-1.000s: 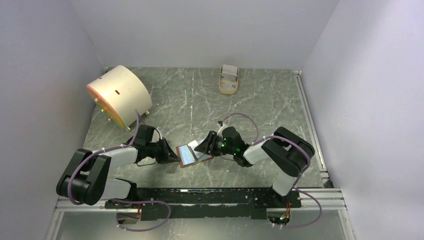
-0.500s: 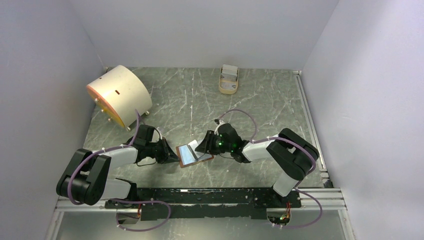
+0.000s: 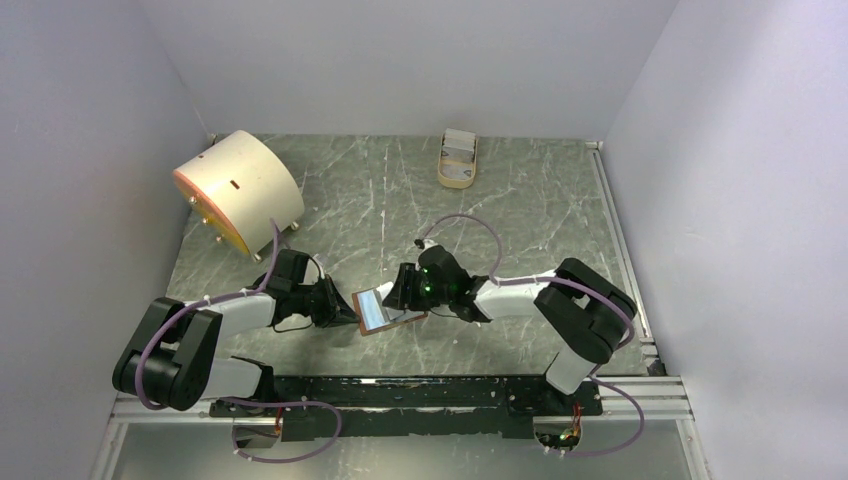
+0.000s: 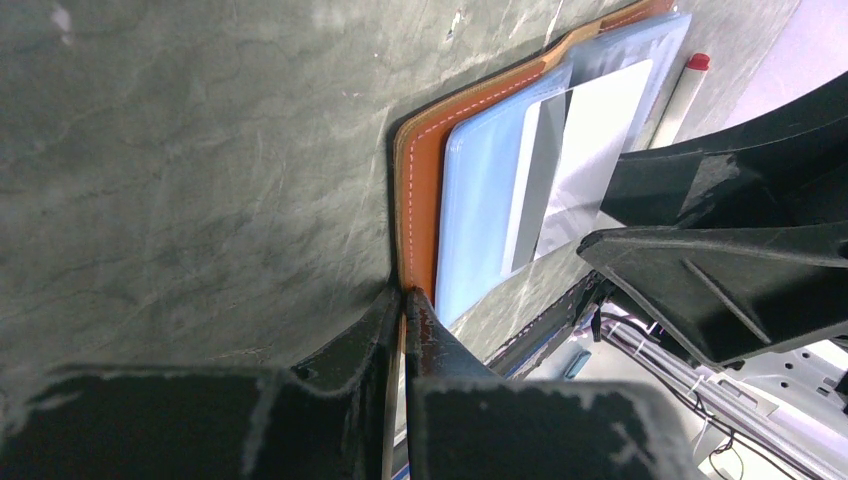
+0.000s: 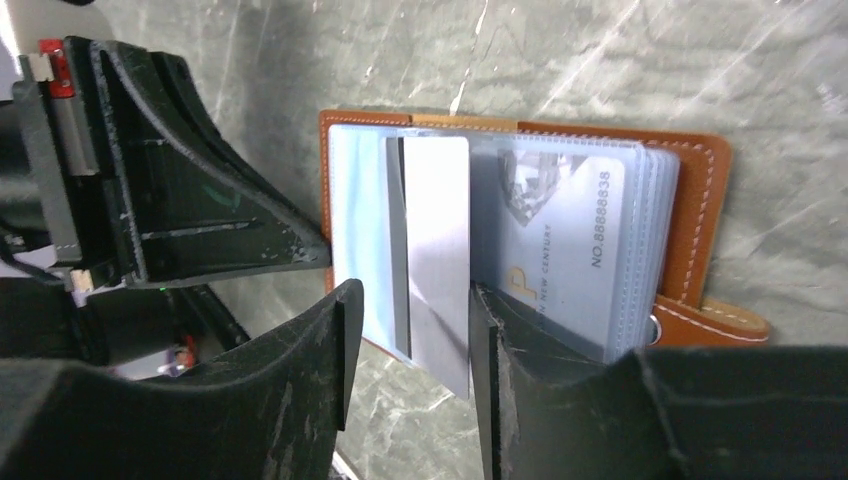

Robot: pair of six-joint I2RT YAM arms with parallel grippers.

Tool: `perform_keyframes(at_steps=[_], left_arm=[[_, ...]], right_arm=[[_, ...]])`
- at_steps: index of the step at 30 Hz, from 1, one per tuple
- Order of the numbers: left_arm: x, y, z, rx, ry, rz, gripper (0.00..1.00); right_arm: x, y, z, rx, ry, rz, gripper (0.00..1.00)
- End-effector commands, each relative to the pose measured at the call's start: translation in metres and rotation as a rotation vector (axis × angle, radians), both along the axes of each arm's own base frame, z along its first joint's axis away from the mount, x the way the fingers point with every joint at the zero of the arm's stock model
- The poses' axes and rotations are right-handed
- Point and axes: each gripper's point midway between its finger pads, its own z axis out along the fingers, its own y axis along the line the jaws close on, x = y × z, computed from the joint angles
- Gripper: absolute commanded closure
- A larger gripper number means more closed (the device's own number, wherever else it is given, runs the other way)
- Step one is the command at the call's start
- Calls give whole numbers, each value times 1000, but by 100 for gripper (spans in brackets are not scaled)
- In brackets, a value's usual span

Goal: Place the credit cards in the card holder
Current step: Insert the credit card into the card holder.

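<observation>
Top view: grey-green marble-look table point(image 3: 520, 200); big cream drum point(image 3: 240, 185) lying on its side at 10 o'clock, well apart from the action.

L arm reaches in from 7 o'clock, R arm from 5 o'clock, meeting near centre, a bit toward 6; left gripper point(image 4: 403, 300) is pinched tight on the orange leather edge of the card holder point(image 3: 385, 312), pinning it open; right gripper point(image 5: 410, 320) is about half-wide, straddling a card, not clamped across it; one finger sits against the card's edge, the other stands off it.

Tan oval tray point(image 3: 458, 160) at 12 o'clock, far back; pale flat things in it, maybe more cards, too small to tell.

Card holder lies open and flat, light-blue sleeves up, snap tab out at 3 o'clock in the R wrist view; a printed card point(image 5: 570, 240) sits fully inside a clear sleeve; that one looks done.

The grey credit card point(image 5: 437, 250) is partway into a sleeve beside it, its near end poking past the wallet's edge toward the wrist cam; so mid-insertion, I'd say; it needs pushing home, then whatever waits in the tray.

Thin white pen-like stick point(image 4: 680, 95), red tip, just beyond the wallet's far edge in the L wrist view.
</observation>
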Motion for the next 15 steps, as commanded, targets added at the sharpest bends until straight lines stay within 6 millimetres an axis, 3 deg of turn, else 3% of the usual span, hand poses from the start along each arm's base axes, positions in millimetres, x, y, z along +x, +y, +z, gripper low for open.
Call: perform_keyframes(at_steps=[1, 5, 8, 15], left_arm=[[2, -1, 5, -10, -17, -14, 91], [1, -1, 4, -13, -13, -16, 91], [1, -1, 5, -17, -17, -14, 91], [2, -5, 8, -46, -25, -21, 91]], right_arm=[[1, -43, -31, -290, -11, -10, 52], [7, -42, -23, -309, -39, -2, 50], [5, -26, -12, -236, -68, 40, 49], [0, -3, -16, -170, -37, 88, 51]])
